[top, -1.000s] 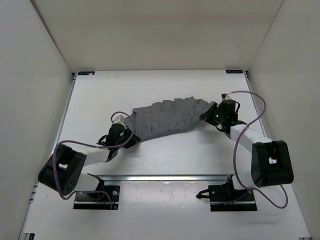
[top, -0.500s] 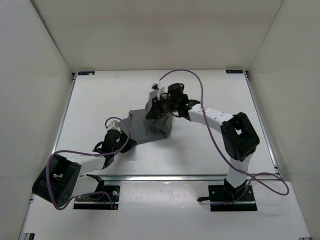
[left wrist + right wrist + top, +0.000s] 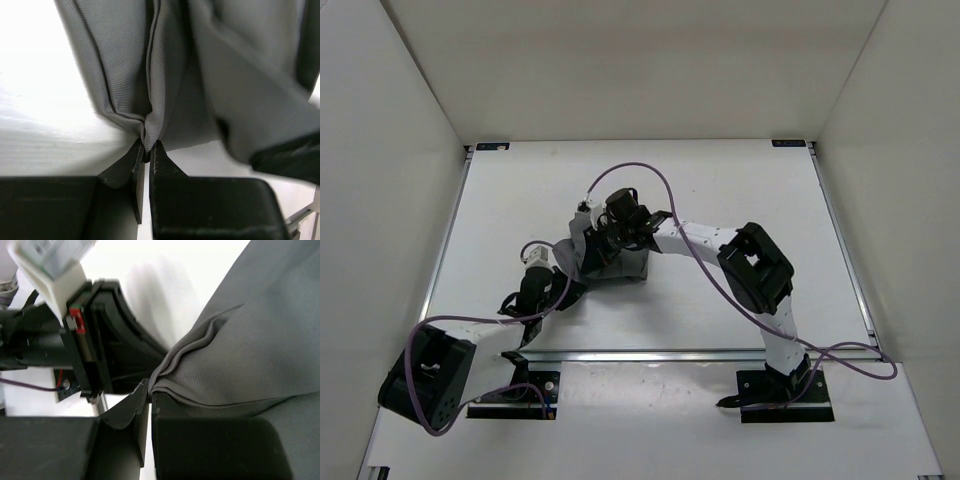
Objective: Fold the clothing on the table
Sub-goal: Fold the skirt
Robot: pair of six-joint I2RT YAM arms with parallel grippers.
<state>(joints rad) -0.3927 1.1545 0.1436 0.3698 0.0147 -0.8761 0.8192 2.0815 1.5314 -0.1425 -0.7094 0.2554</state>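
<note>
Right claw swung left pinching clothing, mostly arm-hidden; left claw pinching too.

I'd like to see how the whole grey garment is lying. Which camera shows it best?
The top external view: it shows most of the clothing bunched on the table. The left wrist view shows only a fold pinched in the left gripper; the right wrist view only a pleat pinched in the right gripper.

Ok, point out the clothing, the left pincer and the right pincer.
clothing [image 3: 622, 266], top view, on its near folded edge.
left pincer [image 3: 146, 146], left wrist view, between the fingertips pinching the fabric.
right pincer [image 3: 149, 389], right wrist view, between the fingertips pinching a fold.
</note>
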